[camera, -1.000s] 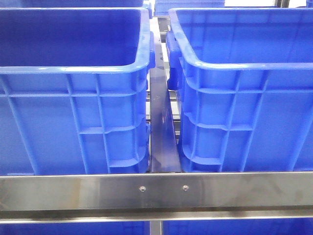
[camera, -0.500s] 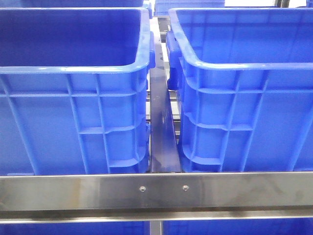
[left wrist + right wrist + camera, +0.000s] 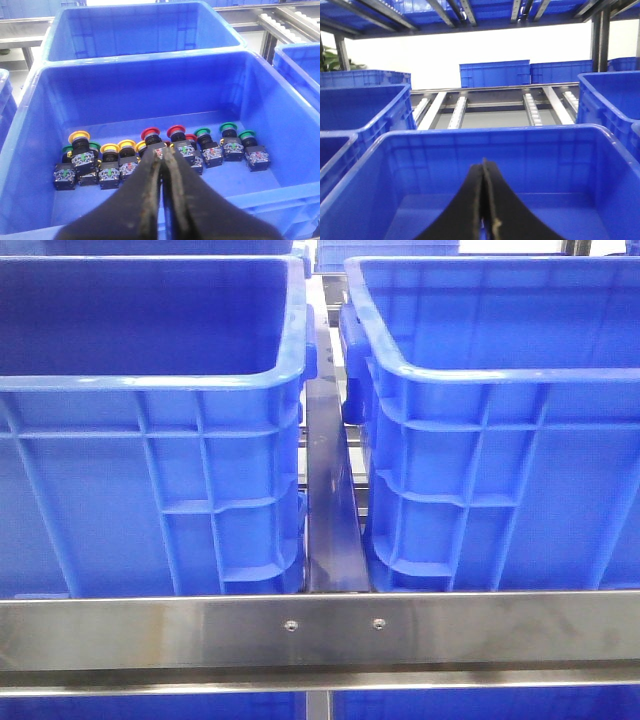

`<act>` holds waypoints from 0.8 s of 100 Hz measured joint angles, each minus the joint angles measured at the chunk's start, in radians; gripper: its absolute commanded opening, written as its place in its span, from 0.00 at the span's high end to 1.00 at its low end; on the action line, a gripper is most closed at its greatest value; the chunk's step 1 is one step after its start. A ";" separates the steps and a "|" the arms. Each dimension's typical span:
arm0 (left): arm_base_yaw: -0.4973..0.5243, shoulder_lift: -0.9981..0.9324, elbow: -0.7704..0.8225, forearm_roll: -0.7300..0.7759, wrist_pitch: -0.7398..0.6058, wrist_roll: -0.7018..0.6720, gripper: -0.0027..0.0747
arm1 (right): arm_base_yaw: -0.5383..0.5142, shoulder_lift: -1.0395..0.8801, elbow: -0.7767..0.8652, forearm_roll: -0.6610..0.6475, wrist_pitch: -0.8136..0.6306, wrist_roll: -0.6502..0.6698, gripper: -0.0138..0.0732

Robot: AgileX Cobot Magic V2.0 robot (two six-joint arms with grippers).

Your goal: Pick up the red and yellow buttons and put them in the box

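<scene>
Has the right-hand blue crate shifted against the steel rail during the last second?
No. The right-hand blue crate sits unchanged above the steel rail.

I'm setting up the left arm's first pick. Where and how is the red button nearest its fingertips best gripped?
Grip the red button by its domed cap and collar, coming from above with the left gripper, now shut, opened first. Its cap stands clear over the black contact block, while neighbours crowd both sides in the row, so the block probably offers little finger room.
</scene>
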 measured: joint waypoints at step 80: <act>0.000 0.000 0.000 0.000 0.000 0.000 0.99 | 0.000 -0.255 0.143 -1.311 0.140 1.257 0.92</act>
